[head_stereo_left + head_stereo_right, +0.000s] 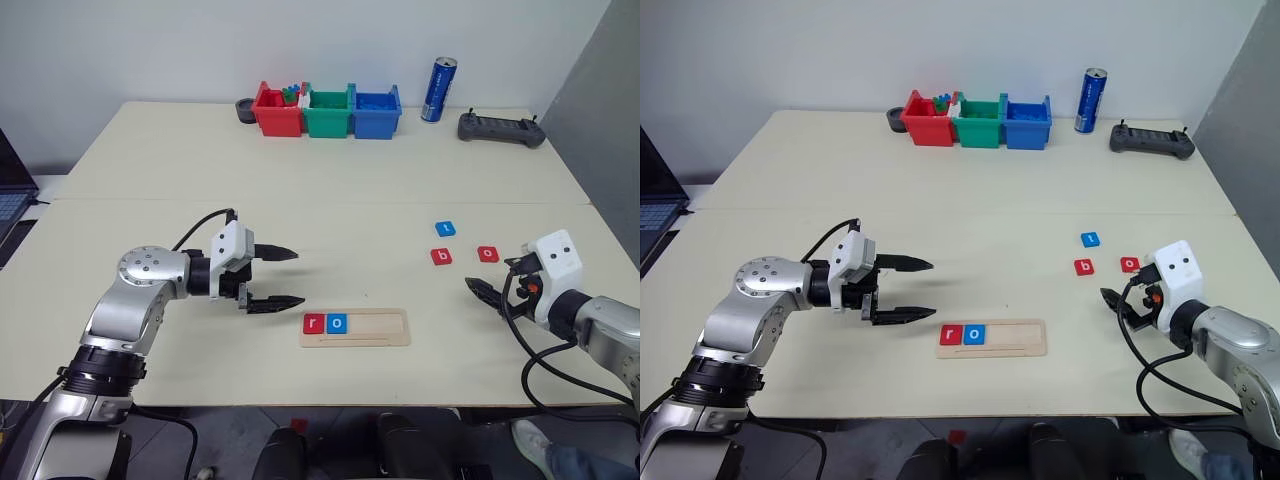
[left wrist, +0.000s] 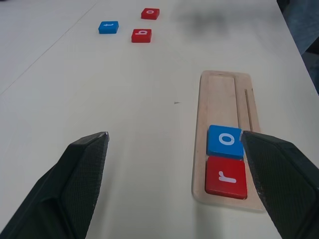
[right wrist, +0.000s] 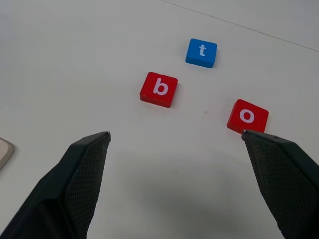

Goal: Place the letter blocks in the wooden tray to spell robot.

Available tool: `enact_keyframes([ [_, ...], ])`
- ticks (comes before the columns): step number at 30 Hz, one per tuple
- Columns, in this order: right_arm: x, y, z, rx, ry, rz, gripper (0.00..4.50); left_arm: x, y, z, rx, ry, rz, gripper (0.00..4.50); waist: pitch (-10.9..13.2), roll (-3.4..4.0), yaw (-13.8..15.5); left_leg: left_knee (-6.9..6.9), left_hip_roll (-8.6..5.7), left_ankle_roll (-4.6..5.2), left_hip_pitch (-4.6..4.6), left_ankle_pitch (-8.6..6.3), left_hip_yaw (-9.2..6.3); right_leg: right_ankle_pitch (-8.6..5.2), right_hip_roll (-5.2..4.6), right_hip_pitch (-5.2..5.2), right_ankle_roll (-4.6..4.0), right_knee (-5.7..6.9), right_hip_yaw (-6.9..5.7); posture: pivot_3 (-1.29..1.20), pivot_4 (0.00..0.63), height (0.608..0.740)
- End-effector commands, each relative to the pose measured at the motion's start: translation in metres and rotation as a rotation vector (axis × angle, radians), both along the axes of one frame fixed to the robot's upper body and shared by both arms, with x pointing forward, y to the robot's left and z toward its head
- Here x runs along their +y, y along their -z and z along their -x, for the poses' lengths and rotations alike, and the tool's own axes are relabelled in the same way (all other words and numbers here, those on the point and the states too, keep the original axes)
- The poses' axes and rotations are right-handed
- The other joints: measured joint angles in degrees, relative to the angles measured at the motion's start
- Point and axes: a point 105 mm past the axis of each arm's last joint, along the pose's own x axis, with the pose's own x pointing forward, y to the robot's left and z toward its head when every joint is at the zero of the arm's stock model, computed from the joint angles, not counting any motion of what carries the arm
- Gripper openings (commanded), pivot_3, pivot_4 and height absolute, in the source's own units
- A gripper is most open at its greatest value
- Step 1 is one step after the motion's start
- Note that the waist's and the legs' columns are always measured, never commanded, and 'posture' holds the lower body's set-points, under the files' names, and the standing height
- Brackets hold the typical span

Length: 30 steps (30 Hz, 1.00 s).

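The wooden tray (image 1: 380,325) lies near the table's front edge. A red r block (image 1: 314,323) and a blue o block (image 1: 338,323) sit side by side at its left end, and the rest of the groove is bare. To the right of the tray lie three loose letter blocks: a blue t (image 3: 202,52), a red b (image 3: 159,89) and a red o (image 3: 247,116). My left gripper (image 1: 299,277) hovers open just left of the tray, pointing along it. Open as well, my right gripper (image 3: 175,133) is near the front right, pointing at the loose blocks and a short way short of them.
Red (image 1: 277,110), green (image 1: 330,112) and blue (image 1: 376,112) bins stand in a row at the table's far edge, with a small dark dish (image 1: 246,108) to their left. A blue can (image 1: 438,89) and a black controller (image 1: 501,128) are at the far right. A laptop (image 1: 10,200) sits at the left.
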Motion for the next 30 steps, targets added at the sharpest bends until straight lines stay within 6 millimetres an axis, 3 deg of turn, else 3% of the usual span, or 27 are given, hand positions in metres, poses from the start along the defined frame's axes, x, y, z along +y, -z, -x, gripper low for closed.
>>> enact_keyframes([
  [1,0.0,-0.01,-0.003,-0.043,0.002,0.009,4.5,-0.007,-0.019,0.0,-0.065,0.012,0.038,4.47,0.0,0.0,0.0,0.0,0.0,0.0,0.0,0.0,0.0,0.0,0.0,0.0,0.0,0.0,0.0,0.0,0.15,0.74],
  [13,-0.01,-0.011,-0.002,-0.05,0.045,0.059,4.5,-0.014,-0.025,-0.002,-0.061,0.013,0.084,4.47,0.0,0.0,0.0,0.0,0.0,0.0,0.0,0.0,0.0,0.02,0.0,0.0,-0.03,0.0,0.0,0.0,0.15,0.74],
  [19,0.004,-0.014,-0.001,-0.09,-0.071,0.101,4.5,-0.009,-0.014,-0.004,-0.058,0.005,0.056,4.47,0.0,0.0,-0.1,0.0,0.0,0.0,0.01,0.0,0.01,0.0,0.0,-0.01,-0.01,0.0,0.0,0.0,0.15,0.74],
  [24,0.012,-0.008,-0.014,-0.057,-0.064,0.077,4.5,-0.006,-0.008,-0.002,-0.042,0.021,0.049,4.47,0.0,0.0,-0.4,0.0,0.0,0.0,0.03,0.0,0.01,0.01,0.01,-0.01,-0.02,0.02,0.02,0.0,0.15,0.74],
  [30,0.022,0.004,-0.046,-0.055,0.01,0.012,4.5,0.002,-0.004,0.0,-0.033,0.031,0.023,4.47,0.0,0.01,-0.4,-0.01,-0.01,0.0,0.01,0.0,0.0,0.06,0.0,-0.02,-0.09,0.02,0.0,0.0,0.15,0.74],
])
